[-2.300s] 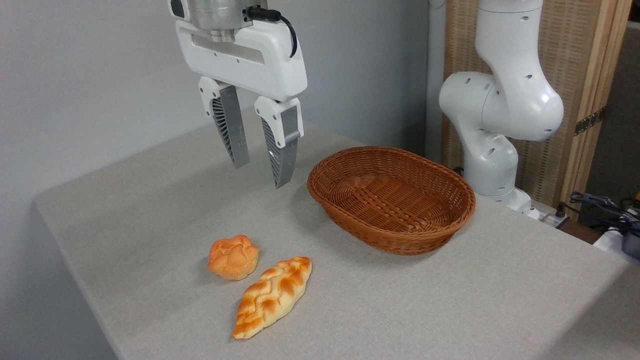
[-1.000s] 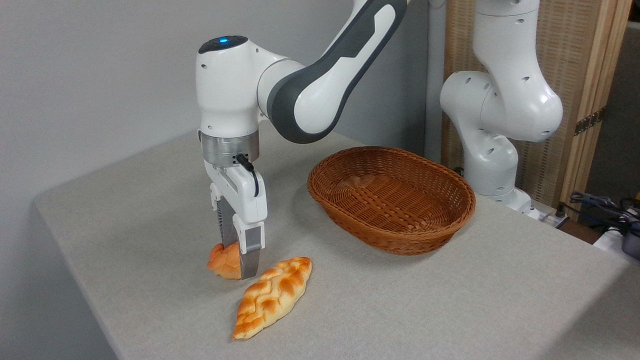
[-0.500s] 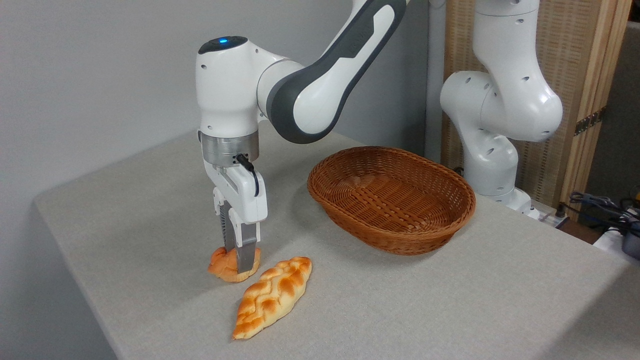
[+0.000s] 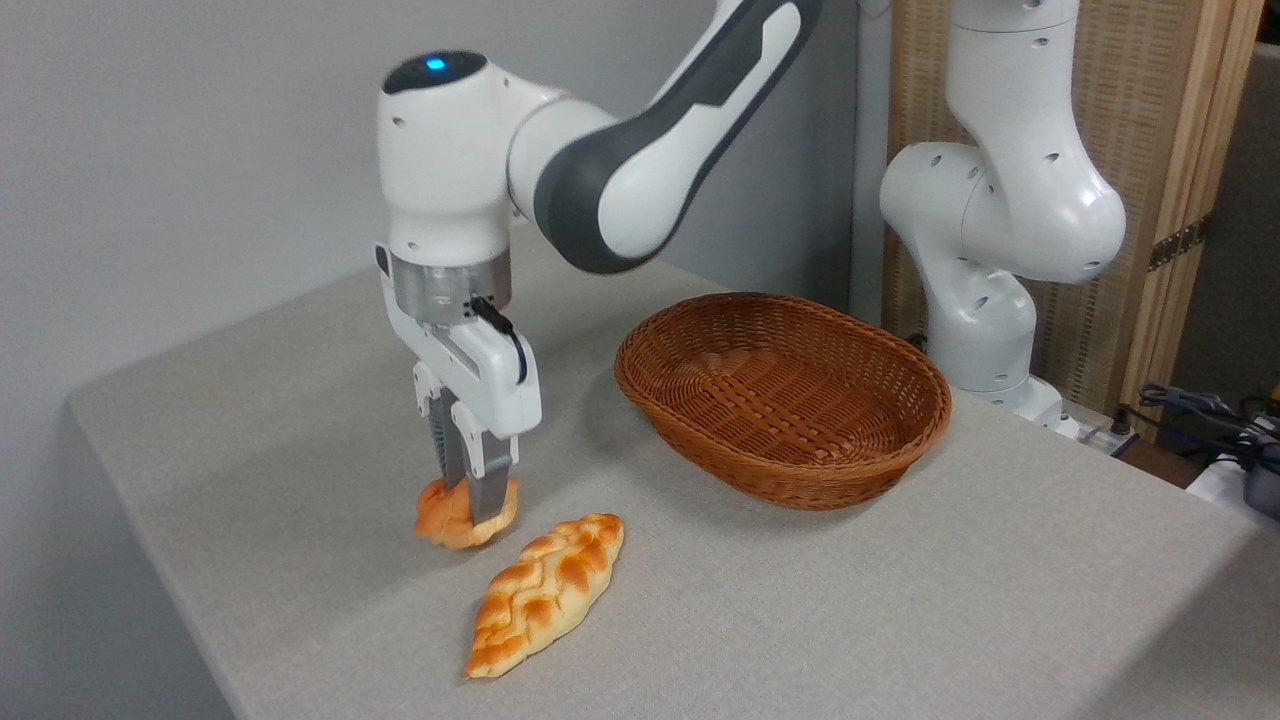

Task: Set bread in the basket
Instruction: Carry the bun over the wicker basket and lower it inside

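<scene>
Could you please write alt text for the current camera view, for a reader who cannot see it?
A white robot arm's gripper is closed on a small round orange bun at the near left of a grey table. A braided loaf lies just in front, and an empty oval wicker basket sits to the right.

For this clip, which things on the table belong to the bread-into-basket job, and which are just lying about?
Part of the job:
- round bun, pinched in the tool
- wicker basket, nothing in it yet

Just lying about:
- braided loaf, on the table in front of the bun
- cables at the far right edge
</scene>
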Motion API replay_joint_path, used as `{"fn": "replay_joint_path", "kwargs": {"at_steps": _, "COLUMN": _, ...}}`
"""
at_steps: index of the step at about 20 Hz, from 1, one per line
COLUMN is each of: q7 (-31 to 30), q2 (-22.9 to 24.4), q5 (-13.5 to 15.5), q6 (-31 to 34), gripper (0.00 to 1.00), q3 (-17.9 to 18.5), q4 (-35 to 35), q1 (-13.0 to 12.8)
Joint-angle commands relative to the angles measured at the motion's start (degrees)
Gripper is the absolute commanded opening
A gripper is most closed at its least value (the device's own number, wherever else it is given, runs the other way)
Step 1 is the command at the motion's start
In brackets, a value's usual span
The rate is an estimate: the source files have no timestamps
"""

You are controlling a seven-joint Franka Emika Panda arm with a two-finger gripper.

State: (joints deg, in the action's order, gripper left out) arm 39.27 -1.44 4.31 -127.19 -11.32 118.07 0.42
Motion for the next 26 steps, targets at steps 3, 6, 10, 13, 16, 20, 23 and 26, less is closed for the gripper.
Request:
{"fn": "replay_joint_path", "kwargs": {"at_steps": 3, "q7": 1.3, "q2": 6.4, "q5": 2.7, "q6": 14.8, "gripper": 0.07, "q3": 2.4, "q4": -3.1, "q1": -0.3}}
{"fn": "replay_joint_path", "kwargs": {"at_steps": 6, "q7": 10.0, "q2": 13.9, "q5": 3.0, "q6": 30.2, "gripper": 0.1, "q3": 5.5, "q4": -2.1, "q1": -1.0}}
{"fn": "replay_joint_path", "kwargs": {"at_steps": 10, "q7": 23.0, "q2": 23.4, "q5": 2.4, "q6": 44.0, "gripper": 0.19, "q3": 8.8, "q4": 4.2, "q1": -4.1}}
{"fn": "replay_joint_path", "kwargs": {"at_steps": 13, "q7": 22.2, "q2": 25.7, "q5": 1.6, "q6": 43.2, "gripper": 0.69, "q3": 10.0, "q4": 11.5, "q1": -10.7}}
{"fn": "replay_joint_path", "kwargs": {"at_steps": 16, "q7": 21.9, "q2": 25.6, "q5": -1.3, "q6": 38.6, "gripper": 0.98, "q3": 9.9, "q4": 15.8, "q1": -13.6}}
{"fn": "replay_joint_path", "kwargs": {"at_steps": 20, "q7": 21.8, "q2": 25.1, "q5": -1.2, "q6": 38.3, "gripper": 1.0, "q3": 9.5, "q4": 16.2, "q1": -14.2}}
{"fn": "replay_joint_path", "kwargs": {"at_steps": 23, "q7": 21.8, "q2": 24.5, "q5": -1.2, "q6": 37.8, "gripper": 1.0, "q3": 9.5, "q4": 16.4, "q1": -14.7}}
{"fn": "replay_joint_path", "kwargs": {"at_steps": 26, "q7": 21.6, "q2": 24.5, "q5": -1.1, "q6": 37.6, "gripper": 1.0, "q3": 9.7, "q4": 15.7, "q1": -14.7}}
